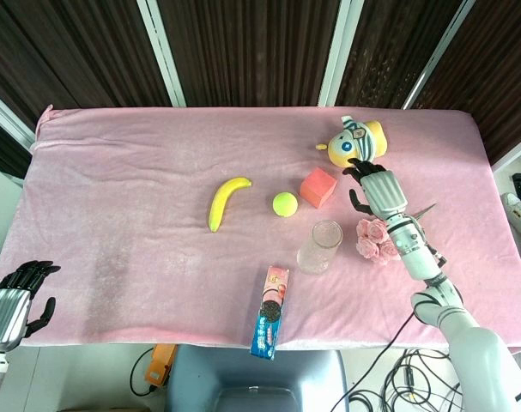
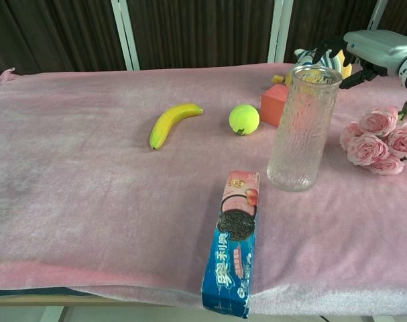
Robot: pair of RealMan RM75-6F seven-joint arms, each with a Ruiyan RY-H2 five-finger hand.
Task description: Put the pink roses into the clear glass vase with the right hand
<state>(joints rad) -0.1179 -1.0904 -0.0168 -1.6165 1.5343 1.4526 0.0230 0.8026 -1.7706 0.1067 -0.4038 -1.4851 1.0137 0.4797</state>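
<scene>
The pink roses (image 1: 373, 239) (image 2: 383, 142) lie on the pink tablecloth, right of the clear glass vase (image 1: 319, 246) (image 2: 302, 127), which stands upright with nothing in it. My right hand (image 1: 377, 189) (image 2: 371, 50) hovers above the cloth just behind the roses, near the plush toy, fingers spread and holding nothing. The forearm passes over the roses' stems in the head view. My left hand (image 1: 11, 302) hangs off the table's near left corner, fingers loosely curled, holding nothing.
A yellow plush toy (image 1: 356, 142) sits behind the right hand. A red cube (image 1: 318, 187) and a green tennis ball (image 1: 285, 203) lie behind the vase, a banana (image 1: 225, 201) further left. A cookie box (image 1: 270, 311) lies at the front edge.
</scene>
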